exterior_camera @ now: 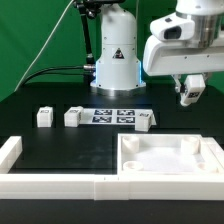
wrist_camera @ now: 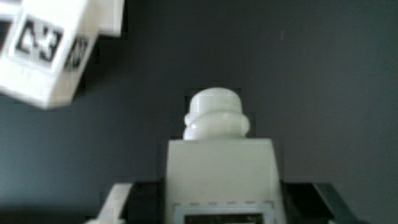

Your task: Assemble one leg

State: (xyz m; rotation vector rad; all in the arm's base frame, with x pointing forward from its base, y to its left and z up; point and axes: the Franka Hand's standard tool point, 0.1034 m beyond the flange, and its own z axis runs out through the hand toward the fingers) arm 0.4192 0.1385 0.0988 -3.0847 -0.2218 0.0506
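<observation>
My gripper (exterior_camera: 188, 97) hangs above the table at the exterior view's right, beyond the far edge of the large white tray (exterior_camera: 170, 172). It is shut on a white leg (wrist_camera: 221, 165), whose rounded peg end sticks out past the fingers (wrist_camera: 118, 200). In the wrist view my gripper (wrist_camera: 221, 205) has one jaw on each side of the held leg. Three more legs lie on the table: two at the left (exterior_camera: 45, 116) (exterior_camera: 73, 117) and one near the tray (exterior_camera: 146, 121). One tagged leg (wrist_camera: 54, 50) shows beside the held one in the wrist view.
The marker board (exterior_camera: 112, 115) lies flat between the loose legs. White border rails run along the front (exterior_camera: 60, 185) and up the left side (exterior_camera: 10, 150). The robot base (exterior_camera: 115, 60) stands behind, with cables at the left.
</observation>
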